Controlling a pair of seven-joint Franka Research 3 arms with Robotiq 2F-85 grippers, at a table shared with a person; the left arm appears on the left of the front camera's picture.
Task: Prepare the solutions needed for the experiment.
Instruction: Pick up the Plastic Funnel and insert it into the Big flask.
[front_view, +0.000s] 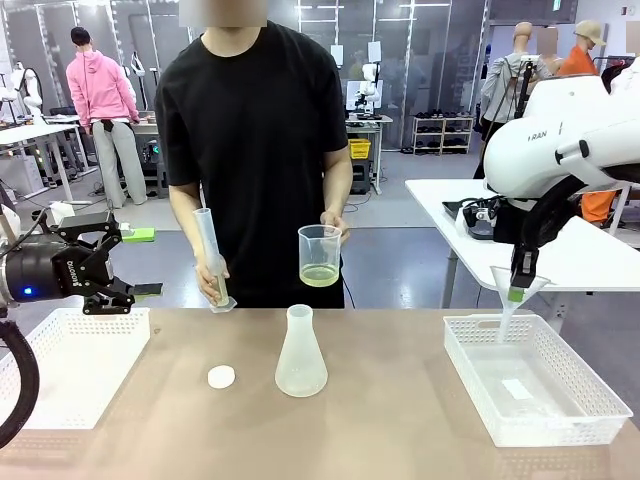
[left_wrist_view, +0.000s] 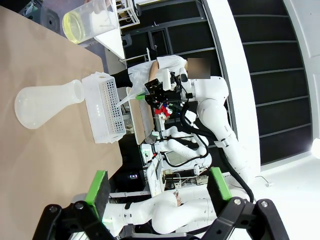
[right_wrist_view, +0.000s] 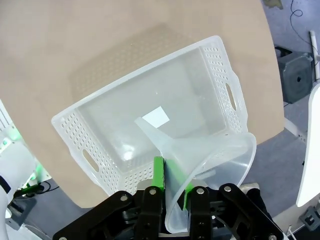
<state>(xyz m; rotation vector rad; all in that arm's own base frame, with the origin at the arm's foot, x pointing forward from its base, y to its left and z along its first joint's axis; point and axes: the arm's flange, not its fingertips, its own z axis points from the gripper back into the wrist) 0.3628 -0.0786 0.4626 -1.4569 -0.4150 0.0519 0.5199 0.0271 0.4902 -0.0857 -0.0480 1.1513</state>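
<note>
A person across the table holds a clear beaker (front_view: 319, 256) in one hand, with a shallow layer of pale yellow-green solution (front_view: 319, 275) in it. The other hand holds a tall graduated cylinder (front_view: 211, 262). An empty conical flask (front_view: 300, 352) stands mid-table beside a small white cap (front_view: 221, 376). My right gripper (front_view: 517, 291) is shut on the rim of a clear funnel (front_view: 508, 312), hanging above the right basket (front_view: 590, 395). The right wrist view shows the funnel (right_wrist_view: 205, 157) clamped between the green pads. My left gripper (front_view: 140, 262) hovers open and empty at the left. The left wrist view shows the beaker (left_wrist_view: 90, 22) and flask (left_wrist_view: 45, 102).
A white perforated basket (front_view: 70, 365) sits at the table's left under my left gripper. The right basket (right_wrist_view: 95, 165) holds a small white slip. Another white table stands behind at the right, with people farther back.
</note>
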